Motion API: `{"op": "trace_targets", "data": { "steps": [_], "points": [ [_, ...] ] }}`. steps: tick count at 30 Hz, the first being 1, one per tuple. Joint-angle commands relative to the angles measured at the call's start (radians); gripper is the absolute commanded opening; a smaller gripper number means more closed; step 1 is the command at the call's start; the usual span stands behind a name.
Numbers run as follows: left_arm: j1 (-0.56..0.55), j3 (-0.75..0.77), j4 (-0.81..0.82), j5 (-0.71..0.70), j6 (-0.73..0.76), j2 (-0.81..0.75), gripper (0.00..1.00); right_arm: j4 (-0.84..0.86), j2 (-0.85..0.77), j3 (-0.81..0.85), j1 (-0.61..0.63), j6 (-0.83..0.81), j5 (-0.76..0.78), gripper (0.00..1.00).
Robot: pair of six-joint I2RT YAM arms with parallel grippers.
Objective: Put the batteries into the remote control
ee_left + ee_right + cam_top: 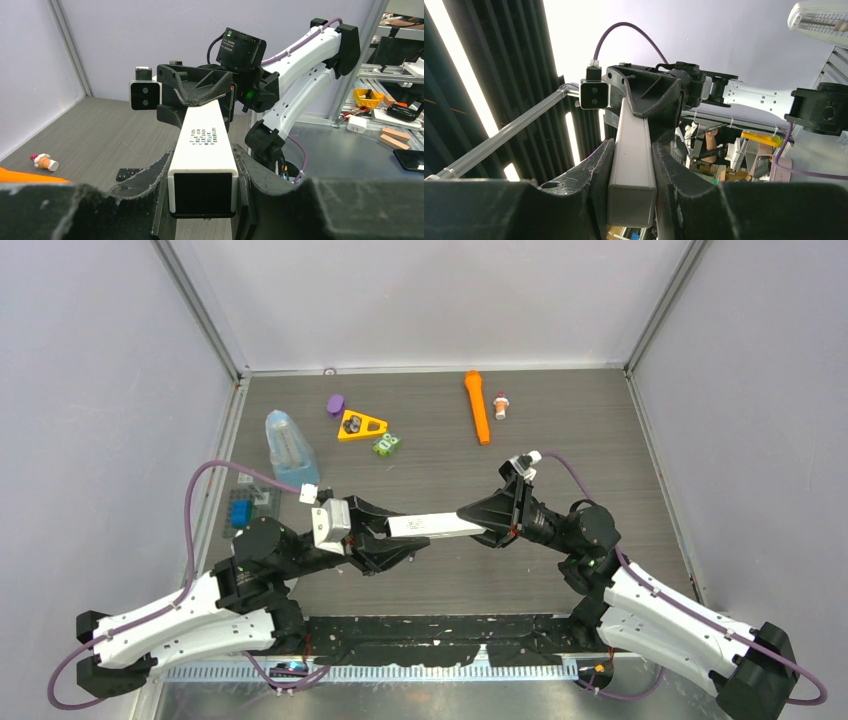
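Observation:
The remote control (435, 526), a slim white bar, is held level above the table between both grippers. My left gripper (393, 536) is shut on its dark end; in the left wrist view (202, 176) the fingers press both sides of the remote (204, 142), whose top face has small printed marks. My right gripper (482, 525) is shut on the other end; in the right wrist view (631, 172) the fingers clamp the grey-white bar (634, 145). I see no batteries in any view.
At the back of the table lie an orange flashlight (477, 405), a small figure (501, 405), a purple piece (335, 403), a yellow triangle (360, 425) and a green item (386, 444). A clear bottle (288, 448) stands at the left. A small black strip (131, 174) lies under my right gripper.

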Motion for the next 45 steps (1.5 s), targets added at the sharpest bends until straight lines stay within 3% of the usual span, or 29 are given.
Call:
{"op": "trace_targets", "data": {
  "steps": [1,3,7,9,12,16,18,21,26,32,41,44,45],
  "points": [
    [-0.001,0.024,0.047,-0.002,0.004,-0.007,0.00,0.038,-0.013,0.021,0.007,0.004,-0.010,0.09],
    [-0.001,0.015,0.053,-0.012,0.007,-0.016,0.00,-0.025,-0.013,0.046,0.007,-0.047,-0.032,0.18],
    [-0.001,0.014,0.038,-0.034,0.007,-0.033,0.00,-0.215,0.007,0.144,0.006,-0.291,-0.096,0.49],
    [-0.001,0.022,0.017,-0.050,-0.003,-0.039,0.00,-0.247,0.027,0.178,0.006,-0.350,-0.124,0.58],
    [-0.002,0.025,0.008,-0.065,-0.025,-0.043,0.00,-0.248,0.059,0.203,0.006,-0.390,-0.150,0.63],
    [0.001,0.025,0.008,-0.073,-0.050,-0.044,0.00,-0.149,0.097,0.196,0.007,-0.369,-0.179,0.61],
    [0.006,0.026,0.011,-0.065,-0.059,-0.047,0.00,-0.118,0.115,0.190,0.008,-0.352,-0.192,0.55],
    [0.010,0.022,0.018,-0.062,-0.062,-0.053,0.00,-0.101,0.122,0.174,0.009,-0.332,-0.194,0.34],
    [0.018,-0.007,0.069,-0.079,-0.076,-0.095,0.00,-0.018,0.118,0.103,0.008,-0.276,-0.178,0.12],
    [0.020,-0.027,0.106,-0.106,-0.086,-0.142,0.00,0.066,0.108,0.047,0.007,-0.242,-0.160,0.06],
    [0.020,-0.051,0.104,-0.140,-0.094,-0.191,0.00,0.041,0.122,0.089,0.002,-0.221,-0.163,0.06],
    [0.020,-0.055,0.075,-0.157,-0.094,-0.214,0.00,-0.014,0.111,0.078,-0.013,-0.237,-0.158,0.22],
    [0.020,-0.058,0.070,-0.161,-0.092,-0.223,0.00,-0.042,0.107,0.072,-0.016,-0.249,-0.153,0.33]
  ]
}}
